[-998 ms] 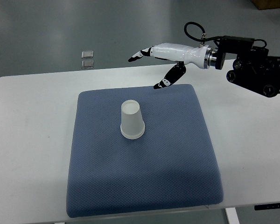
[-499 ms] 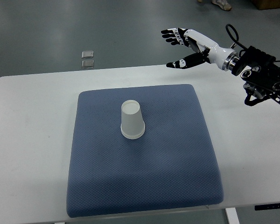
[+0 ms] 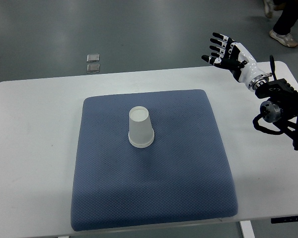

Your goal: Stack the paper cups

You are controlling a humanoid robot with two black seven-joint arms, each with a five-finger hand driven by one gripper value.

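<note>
Paper cup (image 3: pixel 140 127), inverted, mid blue pad (image 3: pixel 188 163): likely v. light, thin-walled, crushable; grip sidewall gently, approx. mid-height. Right hand (image 3: pixel 227 51) well apart, fingers spread, holding nothing.

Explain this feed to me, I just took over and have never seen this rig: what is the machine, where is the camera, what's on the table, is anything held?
There is one camera, looking steeply down from the robot's own side of the table. The machine is a humanoid with two arms ending in fingered hands. Only the right hand shows, at the upper right over the table's far edge, fingers spread, holding nothing. The left arm is out of view. On the white table lies a blue pad. Near the pad's middle stands a white paper cup, upside down; it may be several nested, I cannot tell. Beyond the table, on the floor, are two small grey squares, and someone's shoes at top right.
</note>
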